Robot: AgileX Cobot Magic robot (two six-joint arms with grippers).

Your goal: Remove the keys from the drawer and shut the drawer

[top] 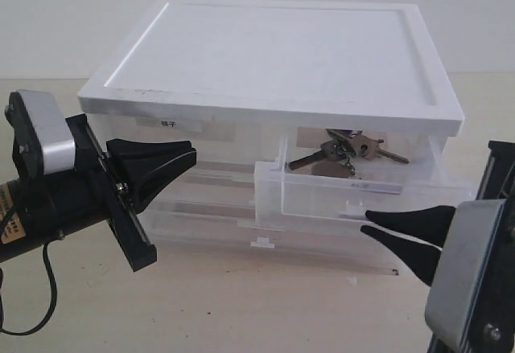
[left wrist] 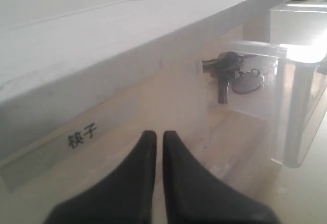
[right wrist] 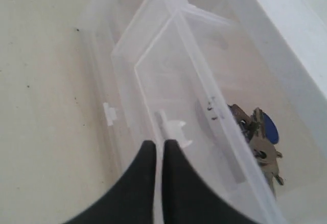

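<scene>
The keys (top: 348, 153) are seen as silver, with a seemingly blue tag (right wrist: 271, 130); the drawer (top: 322, 196) is shown translucent, its tab handle (right wrist: 173, 128) white.

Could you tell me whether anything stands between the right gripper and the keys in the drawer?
Yes: the clear front wall of the drawer lies between the shut right gripper and the keys, which sit at its back, just below the white top.

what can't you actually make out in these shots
How many keys: exterior view, too small, overlapping.
Label on the drawer: exterior view, marks too small to read.
Left wrist view: glare and hazy plastic blur the keys.
Right wrist view: the drawer wall blurs part of the keys.
</scene>
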